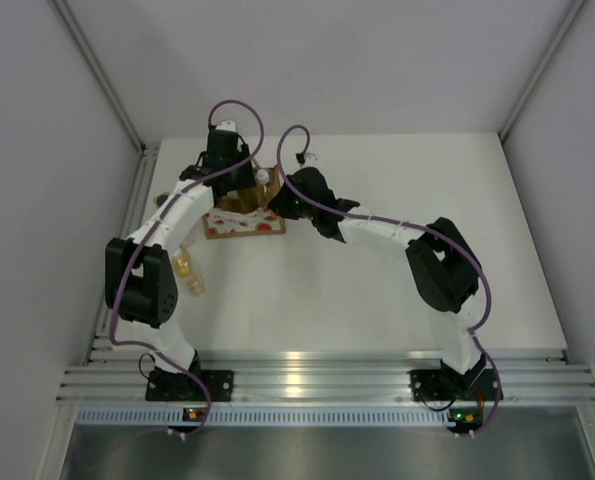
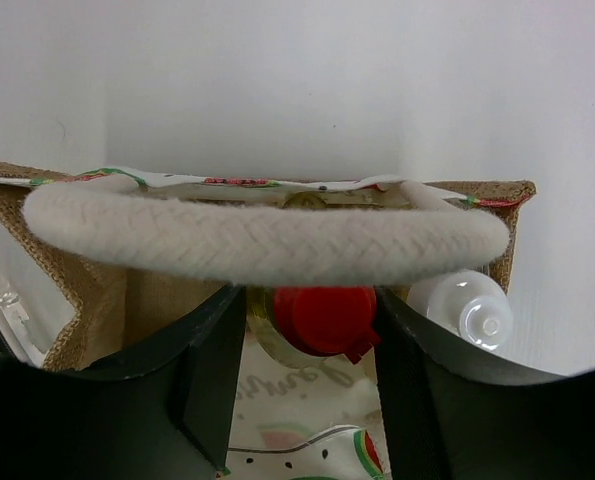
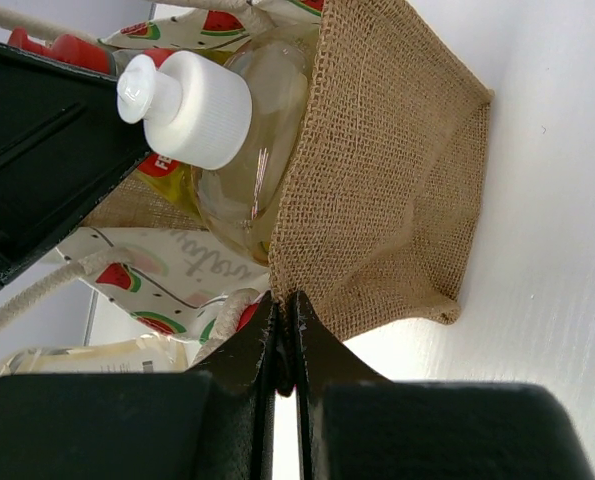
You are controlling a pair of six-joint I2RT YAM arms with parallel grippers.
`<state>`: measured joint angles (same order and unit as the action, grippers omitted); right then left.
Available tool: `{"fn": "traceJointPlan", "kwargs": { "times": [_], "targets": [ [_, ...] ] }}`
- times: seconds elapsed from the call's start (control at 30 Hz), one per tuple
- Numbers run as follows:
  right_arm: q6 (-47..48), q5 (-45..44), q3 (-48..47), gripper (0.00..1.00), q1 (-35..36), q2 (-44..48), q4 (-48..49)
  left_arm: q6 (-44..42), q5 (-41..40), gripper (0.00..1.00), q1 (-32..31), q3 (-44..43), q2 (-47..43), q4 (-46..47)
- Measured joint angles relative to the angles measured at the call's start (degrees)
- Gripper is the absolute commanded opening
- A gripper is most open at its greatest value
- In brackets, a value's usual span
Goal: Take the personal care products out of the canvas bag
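The canvas bag (image 1: 242, 222) stands at the table's back left. My left gripper (image 1: 227, 172) reaches into its mouth from above. In the left wrist view the gripper (image 2: 310, 320) is open round the yellow-green bottle with the red cap (image 2: 322, 318), under the rope handle (image 2: 267, 240). A clear bottle with amber liquid and a white cap (image 3: 192, 105) leans inside the bag beside it (image 2: 472, 305). My right gripper (image 3: 285, 300) is shut on the burlap edge of the bag (image 3: 397, 180) at its right side (image 1: 289, 200).
One bottle with amber liquid (image 1: 187, 272) lies on the table beside the left arm, near the left edge. A clear item (image 2: 2, 320) lies left of the bag. The cage frame post (image 1: 142, 150) stands behind and left of the bag.
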<state>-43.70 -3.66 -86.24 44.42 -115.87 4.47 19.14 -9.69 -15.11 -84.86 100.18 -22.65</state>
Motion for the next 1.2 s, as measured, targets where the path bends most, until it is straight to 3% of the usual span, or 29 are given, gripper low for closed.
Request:
{"fn": "traceJointPlan", "kwargs": {
  "times": [0.3,0.5,0.63,0.67,0.73,0.77,0.83,1.2],
  "targets": [
    [0.07,0.35,0.00,0.00,-0.09,0.00,-0.02,-1.05,-0.42,0.68,-0.04,0.00,2.03,1.64],
    [0.11,0.37,0.00,0.00,-0.11,0.00,0.00,-1.36,-1.62,0.64,0.13,0.13,4.24,1.70],
    [0.11,0.59,0.00,0.00,-0.15,0.00,-0.02,-1.38,-1.75,0.51,0.04,0.17,4.37,1.66],
    [0.13,0.66,0.00,0.00,-0.17,0.00,0.00,-1.44,-1.77,0.39,0.00,0.17,4.37,1.66],
    [0.15,0.79,0.00,0.00,-0.22,0.00,0.09,-1.66,-1.77,0.29,-0.04,0.17,4.37,1.64],
    [0.15,0.81,0.00,0.00,-0.24,0.00,0.09,-1.70,-1.75,0.17,-0.04,0.17,4.37,1.66],
    [0.15,0.87,0.00,0.00,-0.24,0.00,0.09,-1.70,-1.75,0.02,-0.04,0.17,4.37,1.64],
    [0.13,1.27,0.00,0.00,-0.26,0.00,0.13,-2.23,-1.57,0.00,-0.26,-5.95,4.42,-6.62]
  ]
}}
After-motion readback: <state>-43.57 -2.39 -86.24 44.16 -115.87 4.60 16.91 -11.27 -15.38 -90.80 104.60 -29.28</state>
